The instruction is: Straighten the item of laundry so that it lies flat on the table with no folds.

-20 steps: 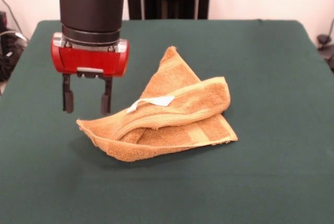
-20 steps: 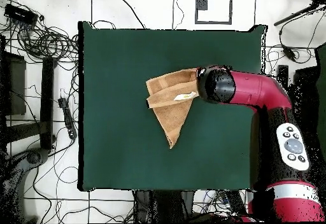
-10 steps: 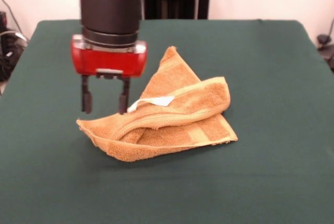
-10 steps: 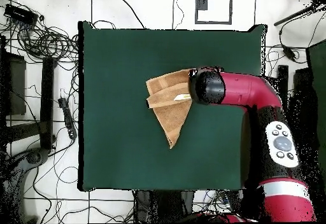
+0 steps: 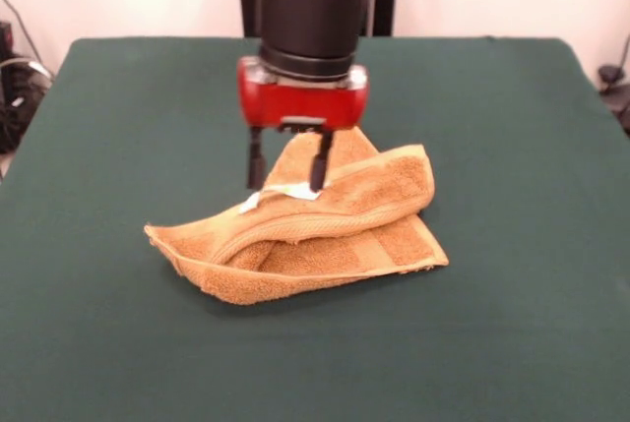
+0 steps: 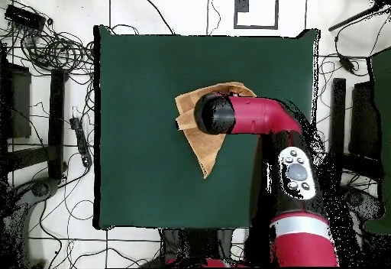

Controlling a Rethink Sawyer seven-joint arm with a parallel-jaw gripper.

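Observation:
The orange-tan towel (image 5: pixel 325 230) lies crumpled and folded over itself near the middle of the green table (image 5: pixel 512 127). Its white tag (image 5: pixel 285 192) shows on the upper fold. My gripper (image 5: pixel 287 186) hangs open right above the towel, with its fingertips still several centimetres above the tag and one finger (image 5: pixel 255 161) to each side of it. It holds nothing. In the overhead view the arm's end (image 6: pixel 215 114) covers much of the towel (image 6: pixel 206 150), and the gripper itself is hidden under it.
The table (image 6: pixel 137 75) is far larger than the towel, with green cloth on all sides of it. Cables and stands (image 6: pixel 46 52) lie on the floor beyond the table's edges.
My gripper has moved sideways from beside the towel's pointed corner to above its middle fold, over the tag. It stays open. The towel has not moved.

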